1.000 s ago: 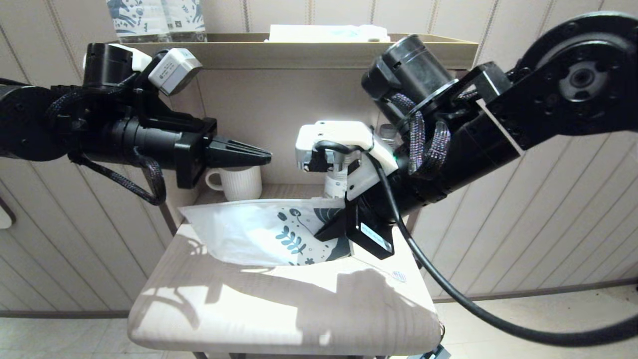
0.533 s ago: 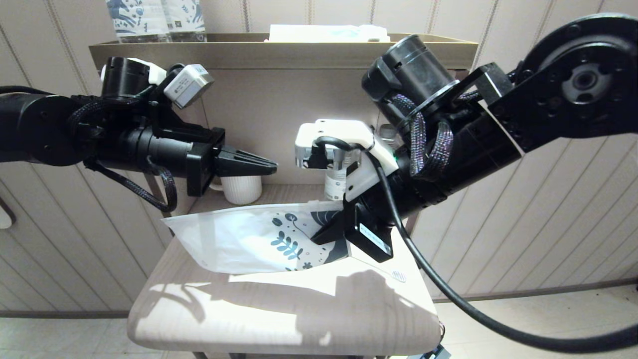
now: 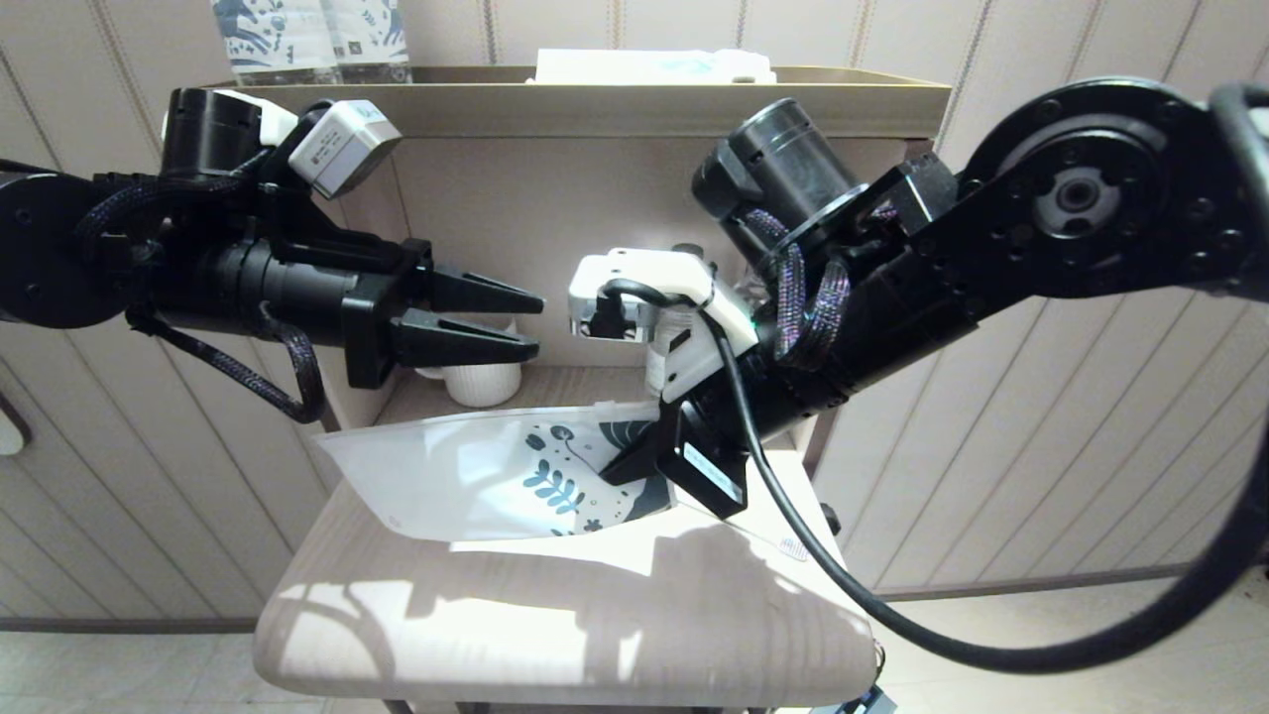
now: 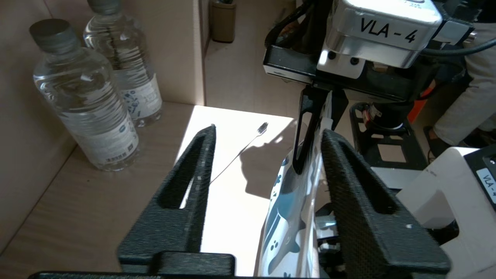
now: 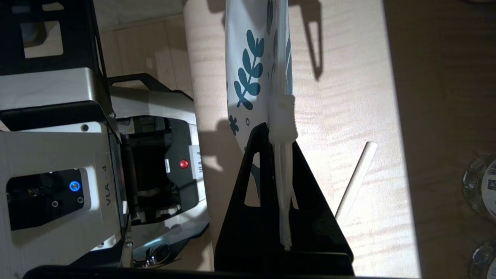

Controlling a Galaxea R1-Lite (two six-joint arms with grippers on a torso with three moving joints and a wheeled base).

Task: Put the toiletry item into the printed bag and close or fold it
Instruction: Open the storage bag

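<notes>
Bag (image 3: 486,474) is pinched at its printed end by right gripper (image 3: 634,461), left gripper (image 3: 530,323) spread apart above bag, toothbrush (image 4: 238,155) left beside bag.

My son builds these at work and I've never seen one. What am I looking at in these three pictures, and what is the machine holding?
It is a robot with two black arms, each ending in a two-fingered gripper. One picture looks down from the robot's head; the other two come from small cameras on each wrist, behind the fingers.

The right gripper is shut on the printed end of the printed bag, a white pouch with blue leaves, holding it lifted above the small table. The left gripper is open and empty, above the bag.

The toothbrush lies on the table, not yet in the bag. Two water bottles stand nearby, and a white ribbed cup sits behind.
</notes>
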